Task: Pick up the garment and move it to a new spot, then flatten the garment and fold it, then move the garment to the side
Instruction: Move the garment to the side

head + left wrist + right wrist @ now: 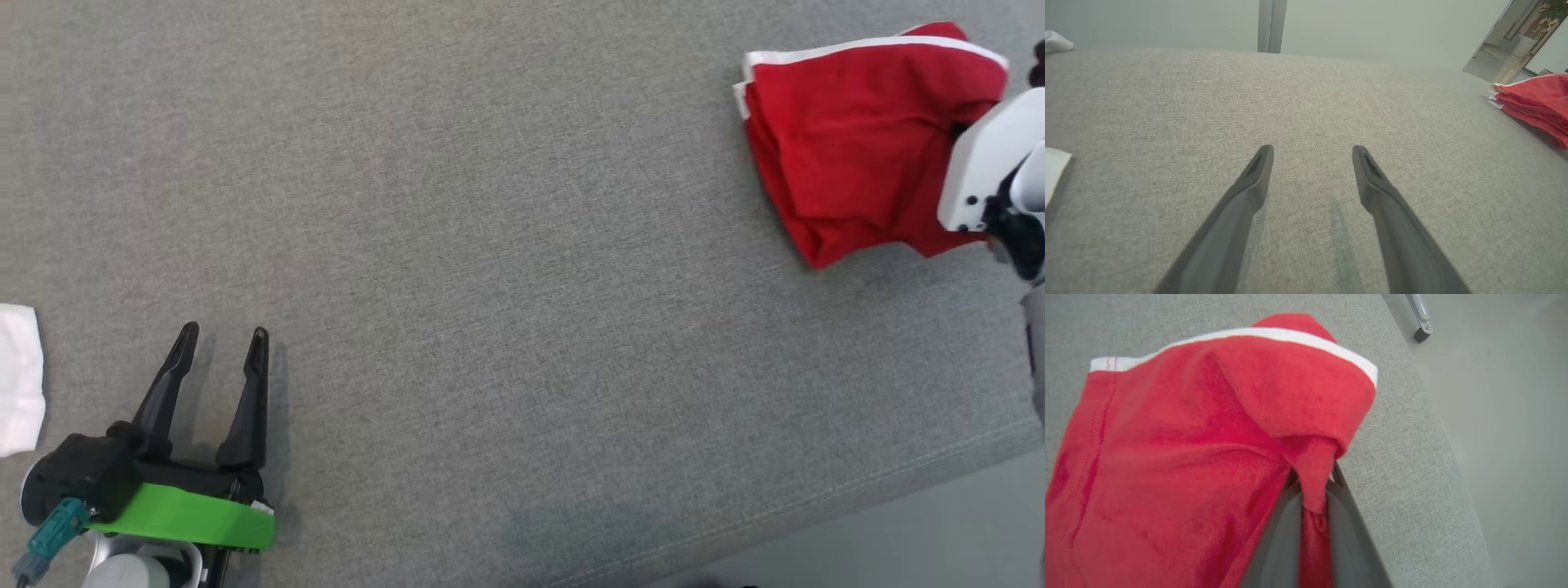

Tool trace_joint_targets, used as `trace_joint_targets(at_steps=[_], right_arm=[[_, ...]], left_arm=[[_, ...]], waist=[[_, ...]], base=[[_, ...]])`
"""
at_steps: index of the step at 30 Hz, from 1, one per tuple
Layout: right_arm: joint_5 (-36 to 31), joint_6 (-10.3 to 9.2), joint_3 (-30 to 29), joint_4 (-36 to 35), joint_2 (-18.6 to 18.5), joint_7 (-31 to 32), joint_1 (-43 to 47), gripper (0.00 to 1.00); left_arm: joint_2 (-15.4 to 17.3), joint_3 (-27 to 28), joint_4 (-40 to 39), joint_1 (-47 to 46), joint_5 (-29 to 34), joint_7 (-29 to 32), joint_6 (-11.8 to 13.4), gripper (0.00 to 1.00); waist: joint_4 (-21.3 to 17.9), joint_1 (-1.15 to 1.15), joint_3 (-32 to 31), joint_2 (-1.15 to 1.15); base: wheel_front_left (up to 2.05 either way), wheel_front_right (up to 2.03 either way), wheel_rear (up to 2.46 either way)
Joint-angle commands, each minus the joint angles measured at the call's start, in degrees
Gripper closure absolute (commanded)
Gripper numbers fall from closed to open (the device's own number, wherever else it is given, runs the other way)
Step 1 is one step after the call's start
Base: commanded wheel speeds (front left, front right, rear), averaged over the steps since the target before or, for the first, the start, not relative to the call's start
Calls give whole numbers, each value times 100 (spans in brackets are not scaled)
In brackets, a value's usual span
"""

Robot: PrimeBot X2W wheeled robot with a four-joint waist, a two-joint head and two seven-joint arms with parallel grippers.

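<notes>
Red soft-knit garment [849, 139] with a white trim band, folded into several layers. It lies at the far right of the grey woven upholstered surface [506, 286], close to that surface's right edge. The white trim runs along the far side. The left part of the garment rests flat on the fabric. The right part is drawn up into a peak.

Right gripper [1314, 473]: its two dark fingers are clamped together on a narrow pinch of red cloth at that peak, and the cloth runs down between them. In the head view the fingers are hidden behind the arm's white wrist housing [984, 163], which overlaps the garment's right side.

Left gripper [224, 331]: near left, well apart from the garment. Fingers spread apart, nothing between them, tips over bare grey fabric. A bright green band [188, 514] wraps the wrist behind the black gripper base.

White cloth [18, 376] at the left edge of the surface, just left of the left gripper.

Pale grey floor [939, 531] beyond the surface's near right edge. In the right wrist view, a metal leg with a dark foot [1421, 318] stands on that floor.
</notes>
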Motion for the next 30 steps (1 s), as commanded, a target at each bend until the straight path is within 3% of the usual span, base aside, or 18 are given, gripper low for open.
trace_joint_targets(at_steps=[1, 7, 12, 13, 14, 15, 23, 30], right_arm=[[-85, -6, -24, -12, -130, 35, -11, 100], [-477, -6, -172, 41, -731, 12, 4, 100], [-924, -7, -306, 127, -708, -418, -101, 100], [-1062, -7, -351, 148, -683, -529, -102, 91], [-1200, -6, -353, 152, -660, -660, -99, 25], [-1424, -7, -501, 199, -618, -883, -126, 0], [-2017, -7, -911, 401, -427, -1767, -173, 0], [-1899, -6, -861, 330, -128, -2686, -177, 0]], left_arm=[[32, 11, -2, 42, -48, 2, -17, 0], [82, 40, -29, 110, -79, 2, -18, 0], [115, 46, -47, 117, -78, 2, -17, 0], [116, 47, -43, 112, -76, 2, -17, 0], [117, 45, -35, 103, -72, 2, -17, 0], [122, 38, -17, 85, -70, 2, -17, 0], [7, 61, 109, 116, -84, 2, -18, 0], [-246, 84, 240, 115, -26, 2, -18, 0]], waist=[[150, -1, 65, 0], [282, -1, 99, 0], [296, -1, 170, 0], [294, -1, 179, 0], [295, -1, 186, 0], [296, -1, 191, 0], [291, -1, 10, 0], [335, -1, -411, 0]], base=[[0, 0, 0], [0, 0, 0], [0, 0, 0], [0, 0, 0], [0, 0, 0], [0, 0, 0], [0, 0, 0], [0, 0, 0]])
